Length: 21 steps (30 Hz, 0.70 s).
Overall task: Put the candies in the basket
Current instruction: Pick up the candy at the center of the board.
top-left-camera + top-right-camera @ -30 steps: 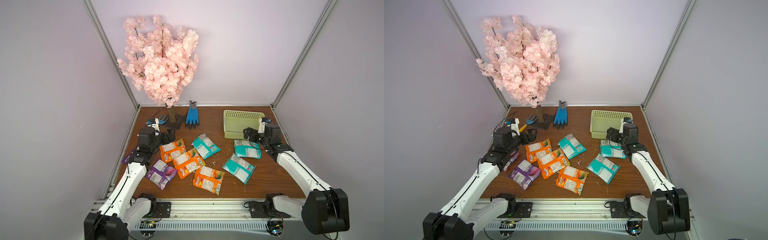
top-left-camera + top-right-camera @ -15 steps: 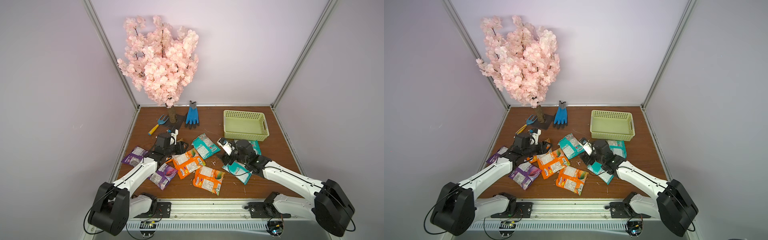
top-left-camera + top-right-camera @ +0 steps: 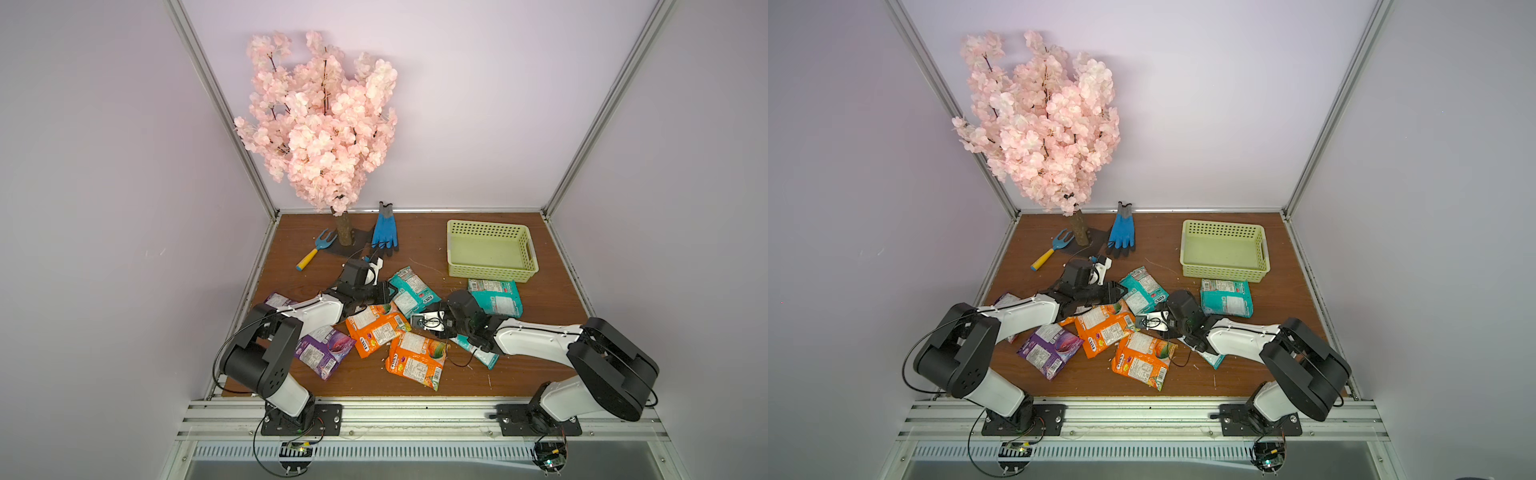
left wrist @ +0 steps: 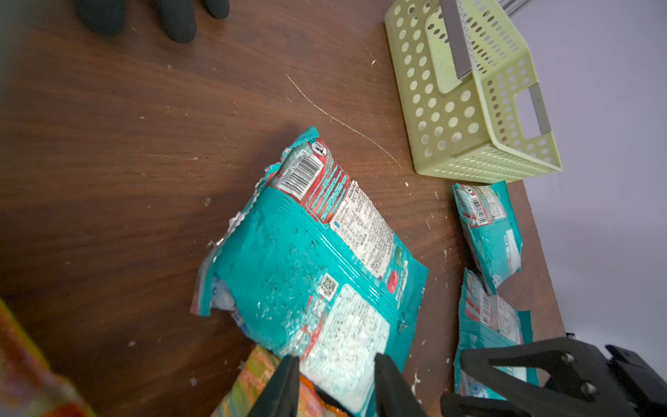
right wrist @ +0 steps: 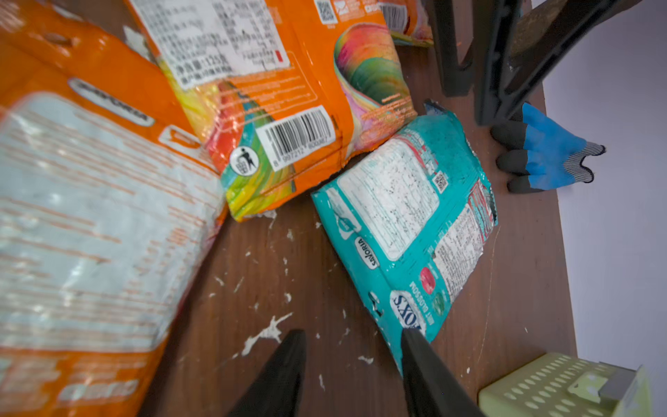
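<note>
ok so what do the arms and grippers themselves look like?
Both match: left arm and right arm have white shell links, bulky black joint housings and black base plates on an aluminium rail. Thin black cables loop along each. The left gripper and right gripper have tapered black fingers. No markings legible.

1. A teal candy packet (image 4: pixel 310 260) lies label side up on the brown tabletop (image 4: pixel 108 180), one corner overlapping an orange packet (image 4: pixel 252 382).
2. The left end effector (image 4: pixel 335 386) has one finger on each side of that corner.
3. A second teal packet (image 4: pixel 487 231) lies just beside the pale green basket (image 4: pixel 469 108), with a third teal packet (image 4: pixel 491 325) next to it.
4. White crumbs (image 4: pixel 406 184) dot the wood.
</note>
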Available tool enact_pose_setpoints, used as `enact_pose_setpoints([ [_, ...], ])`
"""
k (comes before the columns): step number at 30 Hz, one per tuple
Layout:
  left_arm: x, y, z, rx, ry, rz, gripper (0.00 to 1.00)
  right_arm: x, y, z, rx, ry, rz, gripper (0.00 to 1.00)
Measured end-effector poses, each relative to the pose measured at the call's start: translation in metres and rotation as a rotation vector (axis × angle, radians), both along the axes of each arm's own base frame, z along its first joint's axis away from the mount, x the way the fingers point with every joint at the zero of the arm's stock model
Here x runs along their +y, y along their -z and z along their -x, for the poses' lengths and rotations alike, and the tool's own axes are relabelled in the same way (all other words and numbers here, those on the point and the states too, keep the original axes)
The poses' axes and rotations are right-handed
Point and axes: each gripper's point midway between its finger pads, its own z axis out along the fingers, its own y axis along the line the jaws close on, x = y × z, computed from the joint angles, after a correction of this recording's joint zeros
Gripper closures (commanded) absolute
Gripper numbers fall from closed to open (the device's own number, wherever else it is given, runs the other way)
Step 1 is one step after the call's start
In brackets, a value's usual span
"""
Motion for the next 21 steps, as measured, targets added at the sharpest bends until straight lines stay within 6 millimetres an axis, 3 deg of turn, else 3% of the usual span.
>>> enact_pose_setpoints([
  [9,-0.007,0.03,-0.007,0.043,0.033,-0.033,0.65,-0.002,0.016,-0.015,-0.136,-0.022,0.127,0.6],
  [12,-0.006,0.033,-0.007,0.038,0.044,-0.047,0.65,-0.003,0.025,-0.016,-0.149,-0.024,0.162,0.61],
  [21,-0.003,0.039,-0.006,0.025,0.057,-0.089,0.64,0.006,0.024,-0.031,-0.259,-0.012,0.163,0.65],
])
